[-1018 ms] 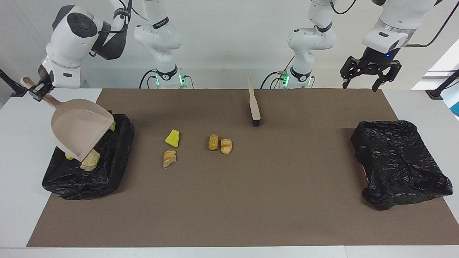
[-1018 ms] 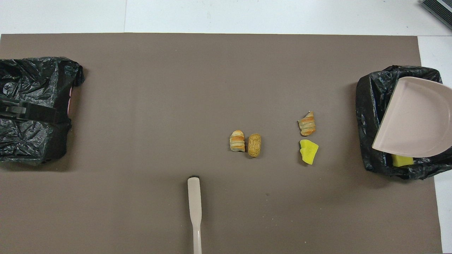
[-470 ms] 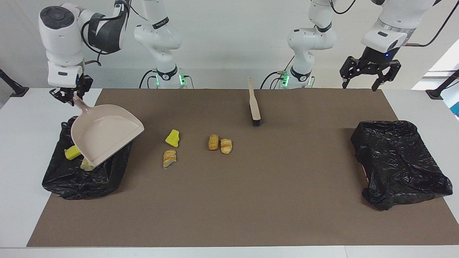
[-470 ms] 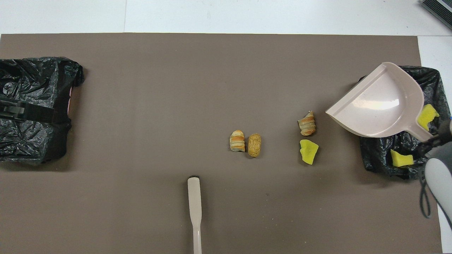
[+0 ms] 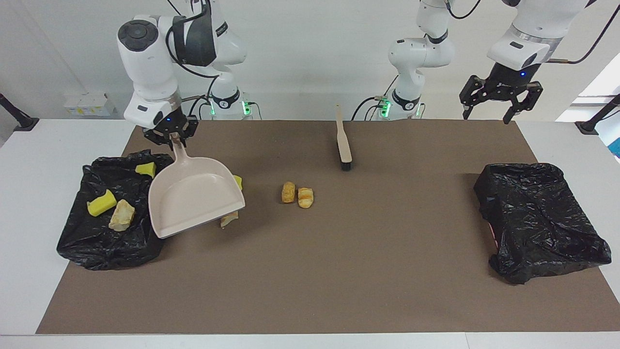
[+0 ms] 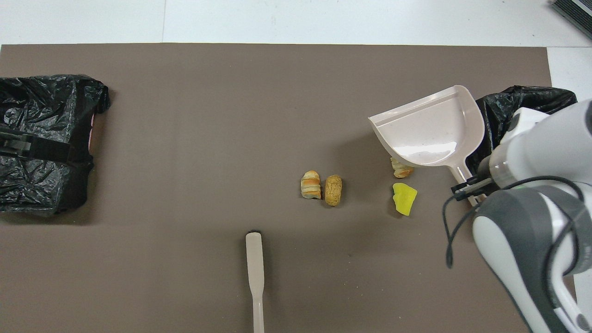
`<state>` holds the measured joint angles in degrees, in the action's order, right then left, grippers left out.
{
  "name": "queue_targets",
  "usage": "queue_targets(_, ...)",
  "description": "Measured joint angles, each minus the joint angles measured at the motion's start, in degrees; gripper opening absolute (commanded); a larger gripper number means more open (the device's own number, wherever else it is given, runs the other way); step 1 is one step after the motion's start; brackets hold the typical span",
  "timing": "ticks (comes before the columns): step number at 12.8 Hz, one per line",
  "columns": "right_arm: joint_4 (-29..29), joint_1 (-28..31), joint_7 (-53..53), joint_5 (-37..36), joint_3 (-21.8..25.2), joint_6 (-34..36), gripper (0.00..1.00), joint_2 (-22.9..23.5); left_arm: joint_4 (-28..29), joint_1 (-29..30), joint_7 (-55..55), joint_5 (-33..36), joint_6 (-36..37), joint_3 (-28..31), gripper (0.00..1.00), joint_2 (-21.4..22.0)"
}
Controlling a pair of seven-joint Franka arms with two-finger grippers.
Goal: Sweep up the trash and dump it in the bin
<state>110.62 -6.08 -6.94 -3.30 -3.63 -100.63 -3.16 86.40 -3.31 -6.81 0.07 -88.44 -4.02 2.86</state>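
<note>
My right gripper point(image 5: 173, 137) is shut on the handle of the beige dustpan point(image 5: 193, 198), which hangs empty over the mat beside the black-lined bin point(image 5: 87, 242) at the right arm's end. In that bin lie two yellow sponge chunks point(image 5: 101, 202) and a tan piece point(image 5: 121, 214). The pan partly hides a yellow chunk point(image 6: 404, 198) and a striped roll point(image 6: 401, 170) on the mat. Two more rolls point(image 6: 311, 184) lie side by side near the mat's middle. The brush point(image 5: 343, 143) lies nearer to the robots than those rolls. My left gripper point(image 5: 487, 114) waits open, in the air at the left arm's end.
A second black-lined bin point(image 5: 537, 218) sits at the left arm's end of the brown mat point(image 5: 339, 281). White table shows around the mat.
The right arm has swung the dustpan off the bin toward the mat's middle and levelled it. The pieces in the bin now show. The left arm has barely moved.
</note>
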Motion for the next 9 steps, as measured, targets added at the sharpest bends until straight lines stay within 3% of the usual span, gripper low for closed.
queue_targets(5, -6.61, -15.69, 22.77, 1.44, -0.22, -2.30, 0.00, 8.83, 0.00, 0.00, -0.03, 0.00, 0.00, 0.01, 1.00, 0.00)
queue_targets(9, -13.43, -23.45, 34.84, 2.33, -0.20, -3.27, 0.00, 17.17, 0.00, 0.11, -0.21, 0.02, 0.04, 0.25, 1.00, 0.00)
